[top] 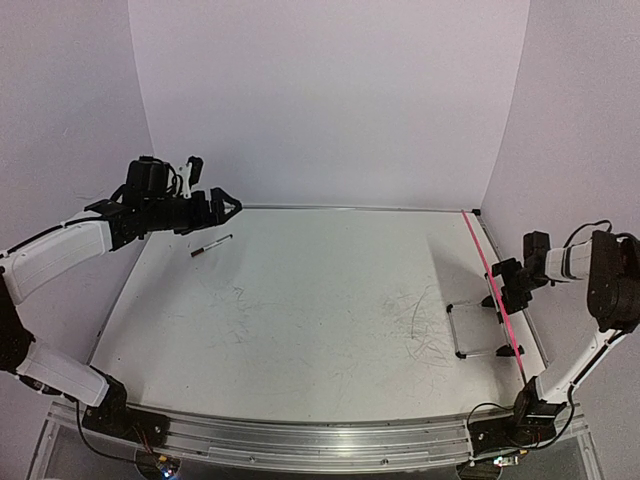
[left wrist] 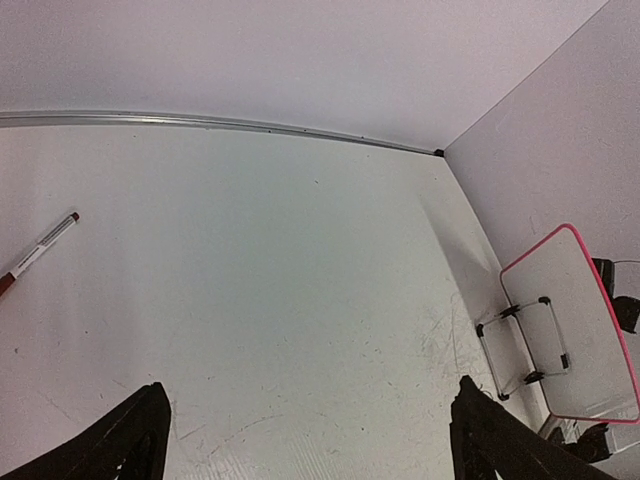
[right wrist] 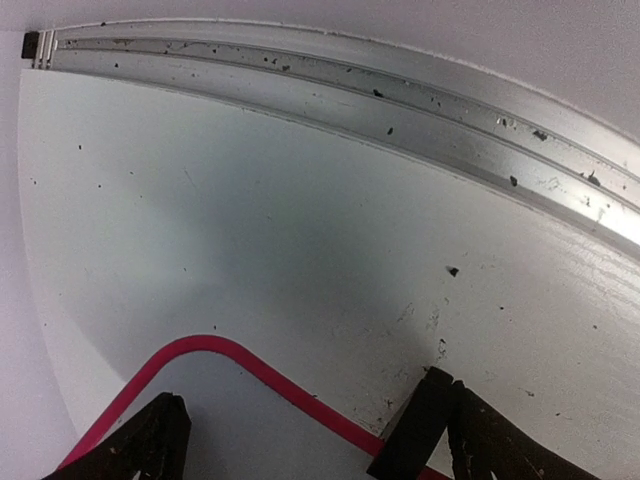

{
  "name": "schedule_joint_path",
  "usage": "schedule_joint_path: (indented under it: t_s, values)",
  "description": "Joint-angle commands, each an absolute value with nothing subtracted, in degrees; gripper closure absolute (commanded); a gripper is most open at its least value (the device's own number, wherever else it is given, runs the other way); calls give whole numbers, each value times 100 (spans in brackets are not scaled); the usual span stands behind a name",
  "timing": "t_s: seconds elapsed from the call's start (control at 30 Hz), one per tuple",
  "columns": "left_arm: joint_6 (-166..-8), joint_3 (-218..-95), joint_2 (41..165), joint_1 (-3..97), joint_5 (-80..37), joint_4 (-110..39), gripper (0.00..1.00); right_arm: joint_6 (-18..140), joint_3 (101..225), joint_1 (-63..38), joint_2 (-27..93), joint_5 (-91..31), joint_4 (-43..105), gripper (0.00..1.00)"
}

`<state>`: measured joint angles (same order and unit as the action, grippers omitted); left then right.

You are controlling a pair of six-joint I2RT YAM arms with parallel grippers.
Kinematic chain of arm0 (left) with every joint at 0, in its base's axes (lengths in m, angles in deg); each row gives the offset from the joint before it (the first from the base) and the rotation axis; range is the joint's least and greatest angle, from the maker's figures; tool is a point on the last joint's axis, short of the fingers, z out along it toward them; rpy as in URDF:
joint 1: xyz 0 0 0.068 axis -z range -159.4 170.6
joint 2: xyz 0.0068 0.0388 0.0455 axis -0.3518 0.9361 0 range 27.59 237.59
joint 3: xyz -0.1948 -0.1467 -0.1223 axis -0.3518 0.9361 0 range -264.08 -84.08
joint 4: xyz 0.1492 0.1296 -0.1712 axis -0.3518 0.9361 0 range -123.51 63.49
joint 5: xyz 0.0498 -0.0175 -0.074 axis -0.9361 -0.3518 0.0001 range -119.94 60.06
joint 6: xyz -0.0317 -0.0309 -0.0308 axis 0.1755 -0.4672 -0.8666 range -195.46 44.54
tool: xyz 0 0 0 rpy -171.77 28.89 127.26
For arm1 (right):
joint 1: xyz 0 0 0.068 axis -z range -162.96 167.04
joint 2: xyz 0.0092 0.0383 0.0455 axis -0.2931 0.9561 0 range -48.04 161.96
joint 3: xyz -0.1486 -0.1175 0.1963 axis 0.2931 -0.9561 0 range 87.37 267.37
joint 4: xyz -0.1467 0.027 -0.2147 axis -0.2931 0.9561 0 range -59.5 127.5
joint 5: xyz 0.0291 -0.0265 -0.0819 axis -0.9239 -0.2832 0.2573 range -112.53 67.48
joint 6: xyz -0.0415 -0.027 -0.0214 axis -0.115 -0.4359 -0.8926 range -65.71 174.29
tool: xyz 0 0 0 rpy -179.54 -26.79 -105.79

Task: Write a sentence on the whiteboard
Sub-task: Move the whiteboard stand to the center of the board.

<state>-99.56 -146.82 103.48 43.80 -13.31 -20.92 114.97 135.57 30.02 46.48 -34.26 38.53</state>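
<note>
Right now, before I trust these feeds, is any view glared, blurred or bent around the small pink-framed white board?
Top external: evenly lit and sharp, but the small pink-framed whiteboard shows only as a thin edge-on line. Left wrist: its white face is in view without glare. Right wrist: the aluminium rail curves into an arc, with glare at its right end.

Both arms share one build.

The left arm (top: 55, 255) has smooth, rounded white link shells with black joint housings between them and a black base block. Its black wrist cluster carries a small white part and a thin black cable loop.

The right arm (top: 577, 262) has the same white shells and a large black elbow housing. A thin black cable arcs over the upper link, and another curls at the base.

The left claw (left wrist: 310, 392) and right claw (right wrist: 315, 400) each have two matt black, wedge-shaped fingers (left wrist: 130, 445). Screws and markings are too small to tell.
</note>
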Motion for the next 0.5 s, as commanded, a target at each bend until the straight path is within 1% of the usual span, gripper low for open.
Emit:
schedule_joint_path:
  t_s: [0.0, 0.07, 0.17, 0.23, 0.37, 0.47]
  values:
    - [-10119, -15023, 10495, 4400, -1070, -2241, 4, 12023, 13320, 2768, 4735, -3949, 3441, 10]
    - [-10166, -15041, 10629, 4481, -939, -2269, 7, 11985, 13348, 2742, 4745, -3958, 3409, 10]
    - [-10126, -15062, 10937, 4906, -876, -2414, 12, 11700, 13442, 2740, 4701, -3877, 3535, 10]
    - [-10012, -15109, 11171, 5403, -957, -2560, 13, 11427, 13477, 2741, 4602, -3682, 3715, 9]
    - [-9856, -15338, 11971, 6346, -979, -2941, 21, 10493, 13654, 2741, 4501, -3297, 4196, 7]
    - [-9699, -15787, 12769, 7004, -1056, -3022, 28, 9910, 13724, 2748, 4326, -2938, 4584, 6]
